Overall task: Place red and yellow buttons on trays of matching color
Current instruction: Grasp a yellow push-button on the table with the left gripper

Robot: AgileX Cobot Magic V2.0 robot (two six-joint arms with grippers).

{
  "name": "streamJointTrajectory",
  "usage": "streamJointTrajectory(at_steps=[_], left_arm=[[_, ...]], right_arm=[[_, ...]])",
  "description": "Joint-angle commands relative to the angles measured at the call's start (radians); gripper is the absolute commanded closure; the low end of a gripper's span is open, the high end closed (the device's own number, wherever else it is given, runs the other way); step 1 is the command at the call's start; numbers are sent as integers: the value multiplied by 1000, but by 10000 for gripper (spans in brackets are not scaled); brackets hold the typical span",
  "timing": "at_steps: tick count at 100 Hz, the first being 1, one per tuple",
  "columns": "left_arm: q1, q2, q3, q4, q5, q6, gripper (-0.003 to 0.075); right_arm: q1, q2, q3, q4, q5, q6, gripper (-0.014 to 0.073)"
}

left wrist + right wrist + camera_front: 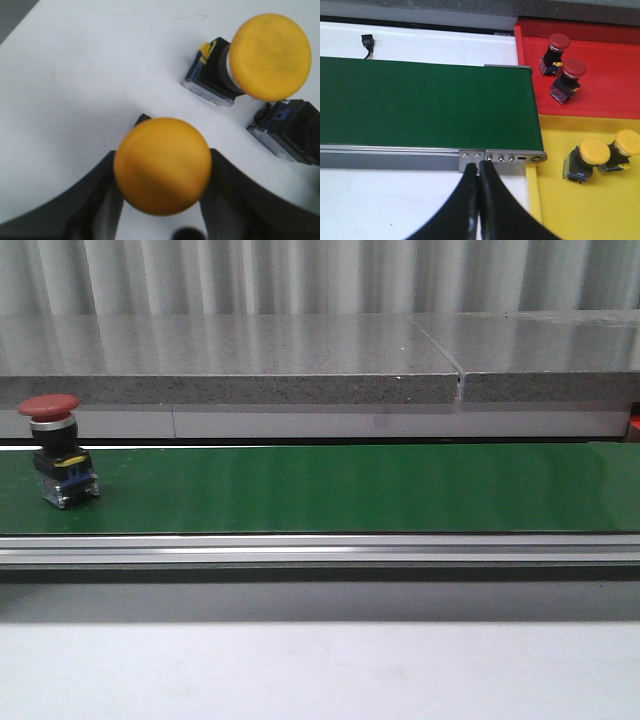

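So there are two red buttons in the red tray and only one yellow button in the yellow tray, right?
Not quite. The right wrist view shows two yellow buttons in the yellow tray, not one. Two red buttons in the red tray is correct.

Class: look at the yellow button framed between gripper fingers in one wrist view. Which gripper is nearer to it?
Left. The left gripper has its fingers on either side of that yellow button. The right gripper hangs closed over the green conveyor belt's end rail.
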Motion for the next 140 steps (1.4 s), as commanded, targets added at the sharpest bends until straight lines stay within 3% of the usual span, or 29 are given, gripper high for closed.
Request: streamJointTrajectory(at_steps=[1,13,42,64,96,140], left_arm=[[0,-52,-30,-18,-9,-8,625],[-1,-80,-30,-21,24,-8,741],[-38,-253,-30,-29,92,0,740],[-164,-385,-30,-11,162,43,740],[-342,-400,-8,99,223,50,740],[-362,-382,2,125,243,50,740]], right_arm=[[-2,3,-25,0,-63,-10,664],[-2,3,-25,0,-63,-10,664],[-2,3,-25,0,-63,-10,664],[-2,3,-25,0,-63,-10,664],[-2,3,-25,0,-63,-10,664],[-2,3,-25,0,-63,-10,664]])
